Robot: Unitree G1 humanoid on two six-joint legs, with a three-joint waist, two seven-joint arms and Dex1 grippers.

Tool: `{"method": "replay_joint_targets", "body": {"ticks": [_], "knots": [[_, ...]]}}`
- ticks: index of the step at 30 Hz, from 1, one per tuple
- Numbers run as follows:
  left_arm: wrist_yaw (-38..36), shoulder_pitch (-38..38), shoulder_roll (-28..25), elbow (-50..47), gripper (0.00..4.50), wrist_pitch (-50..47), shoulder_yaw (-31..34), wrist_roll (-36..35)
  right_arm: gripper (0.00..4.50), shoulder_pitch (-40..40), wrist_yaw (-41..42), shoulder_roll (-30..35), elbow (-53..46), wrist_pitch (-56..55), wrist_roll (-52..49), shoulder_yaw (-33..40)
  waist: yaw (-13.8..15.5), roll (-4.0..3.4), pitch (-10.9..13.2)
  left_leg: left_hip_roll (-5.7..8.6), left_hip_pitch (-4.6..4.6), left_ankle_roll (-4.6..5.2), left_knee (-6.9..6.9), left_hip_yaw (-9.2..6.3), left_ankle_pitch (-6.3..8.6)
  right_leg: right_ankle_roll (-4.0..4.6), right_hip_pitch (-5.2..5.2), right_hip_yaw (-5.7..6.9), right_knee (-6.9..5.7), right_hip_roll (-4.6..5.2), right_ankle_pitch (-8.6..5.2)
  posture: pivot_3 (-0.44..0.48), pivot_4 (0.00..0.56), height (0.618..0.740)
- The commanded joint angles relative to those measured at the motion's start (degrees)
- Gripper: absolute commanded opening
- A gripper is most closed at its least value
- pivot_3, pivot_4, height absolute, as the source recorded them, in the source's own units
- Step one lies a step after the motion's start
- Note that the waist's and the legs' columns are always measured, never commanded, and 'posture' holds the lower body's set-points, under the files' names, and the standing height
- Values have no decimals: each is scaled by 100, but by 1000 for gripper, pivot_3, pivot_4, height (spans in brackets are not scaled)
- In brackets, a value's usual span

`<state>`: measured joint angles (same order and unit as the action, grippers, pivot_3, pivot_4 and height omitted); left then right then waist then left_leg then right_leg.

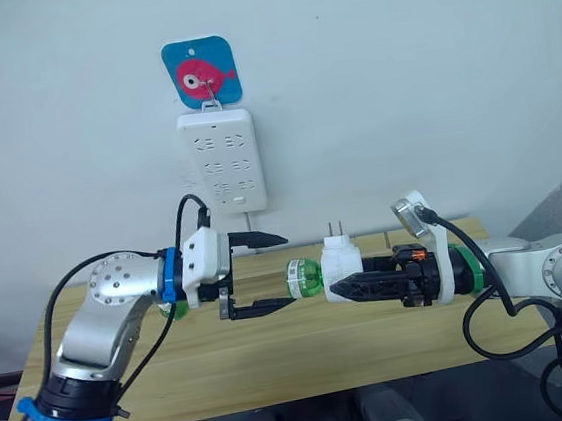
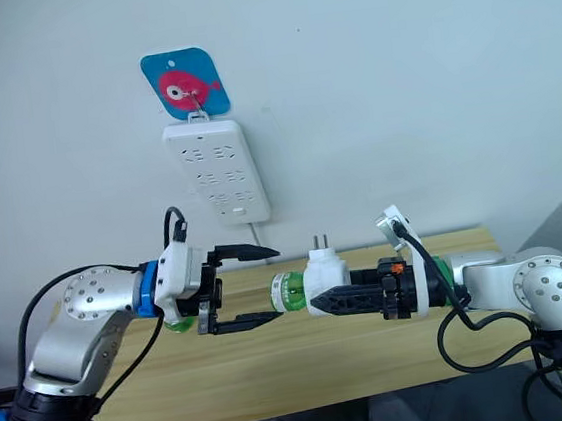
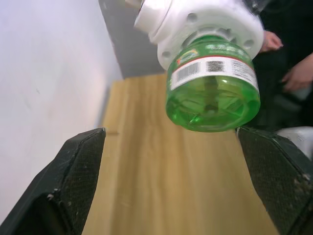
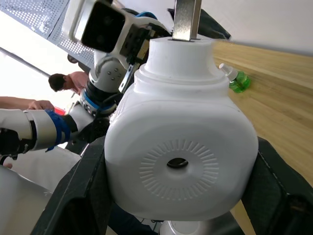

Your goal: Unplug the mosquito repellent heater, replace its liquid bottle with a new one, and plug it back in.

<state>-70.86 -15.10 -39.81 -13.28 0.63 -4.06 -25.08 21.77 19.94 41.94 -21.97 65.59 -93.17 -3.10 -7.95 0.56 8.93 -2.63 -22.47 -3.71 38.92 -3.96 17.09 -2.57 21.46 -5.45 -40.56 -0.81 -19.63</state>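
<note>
Now the right gripper [image 1: 341, 288] pinches the mosquito repellent heater [image 1: 341, 264] above the table [image 1: 276, 357], prongs up, its green bottle [image 1: 305, 277] pointing toward the spread left gripper [image 1: 267, 272], just beside it.

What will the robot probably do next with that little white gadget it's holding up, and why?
Probably move the open left hand forward and close on the green bottle. The right hand grips the unplugged white heater in the air, the bottle pointing at the left hand, whose fingers are still just short of it.
</note>
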Motion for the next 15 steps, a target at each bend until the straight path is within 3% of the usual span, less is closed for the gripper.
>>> {"method": "replay_joint_targets", "body": {"ticks": [1, 6, 15], "knots": [[-161, 142, 268, 166, 4500, 1539, 174, 312, 3027, 44, 9, -23, -28, -45, -176, 152, 0, 0, 0, 1, 1, 0, 0, 2, 0, 0, -1, -1, 0, 1, 0, -149, 111, 740], [-247, 128, 538, 587, 4500, 2773, 86, 496, 3027, 50, -9, -9, -18, -35, -199, 155, -2, 0, 0, 0, 5, 0, 0, 3, 0, 0, -2, -1, -4, 0, 0, -152, 111, 740], [-35, 14, 791, 922, 4500, 3394, -162, 652, 3027, 64, -29, -13, -12, -33, -206, 149, -14, 0, 0, 1, 4, 0, 0, 2, 0, 0, -3, -1, -4, 1, 0, -158, 114, 740]]}}
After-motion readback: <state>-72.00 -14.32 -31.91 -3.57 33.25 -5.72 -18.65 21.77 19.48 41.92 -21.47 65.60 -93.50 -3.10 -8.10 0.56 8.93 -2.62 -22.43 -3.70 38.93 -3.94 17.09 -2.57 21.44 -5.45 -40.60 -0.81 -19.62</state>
